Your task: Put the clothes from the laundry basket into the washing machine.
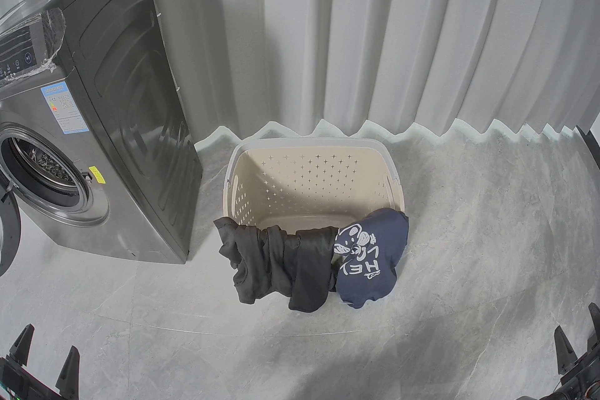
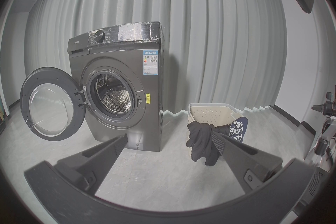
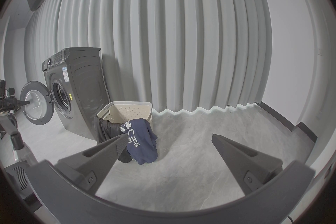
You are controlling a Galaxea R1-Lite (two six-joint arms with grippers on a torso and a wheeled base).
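A pleated curtain (image 1: 375,26) is seen hanging behind the basket (image 1: 312,176), and a grey marbled floor (image 1: 487,245) is spread under and around it. A grey washer (image 1: 125,126) is stood just to the left of the basket, apart from it by a narrow strip of floor. Its round door (image 2: 49,104) is swung wide open on the side away from the basket, so the steel drum (image 2: 113,95) is laid bare. The basket itself is cream with a pierced wall and is set upright on the floor.

Two clothes are draped over the basket's near rim and hang down its outside. A black garment (image 1: 281,267) is spread along the left and middle of that rim. A navy shirt (image 1: 372,260) with white print is hung at the right corner, touching the black one.

The left gripper (image 2: 168,135) is held low, well short of the basket and to its left, fingers spread apart with nothing between them. The right gripper (image 3: 169,137) is held likewise to the basket's right, also spread and empty.
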